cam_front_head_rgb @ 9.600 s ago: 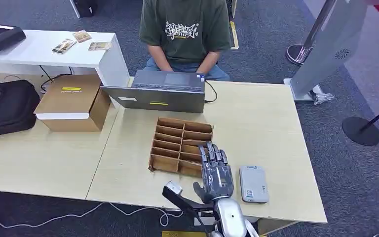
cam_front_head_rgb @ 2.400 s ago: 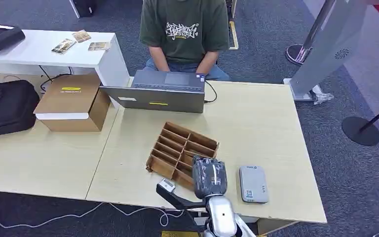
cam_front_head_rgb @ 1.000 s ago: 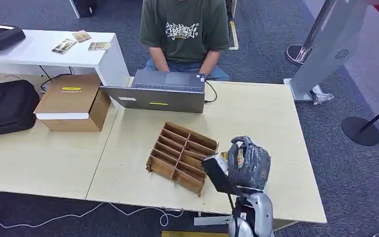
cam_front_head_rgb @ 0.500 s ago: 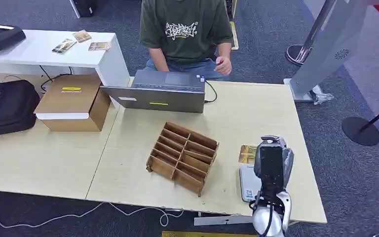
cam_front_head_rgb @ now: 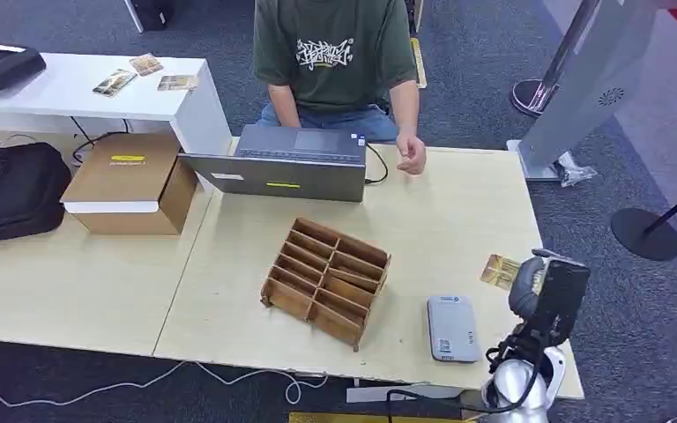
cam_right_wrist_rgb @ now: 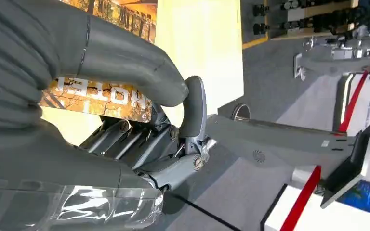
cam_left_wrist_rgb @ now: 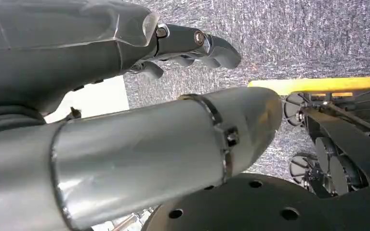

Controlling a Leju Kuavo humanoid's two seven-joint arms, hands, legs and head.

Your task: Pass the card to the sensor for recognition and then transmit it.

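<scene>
The right robot hand is raised over the right edge of the surface, clamped on the card. The left robot hand hangs with fingers loosely curled, holding nothing. The sensor lies just beside the wooden organizer.

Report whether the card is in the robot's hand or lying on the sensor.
In the hand. The right hand holds the card near the table's right edge, apart from the grey sensor; the right wrist view shows the thumb pressing it.
</scene>
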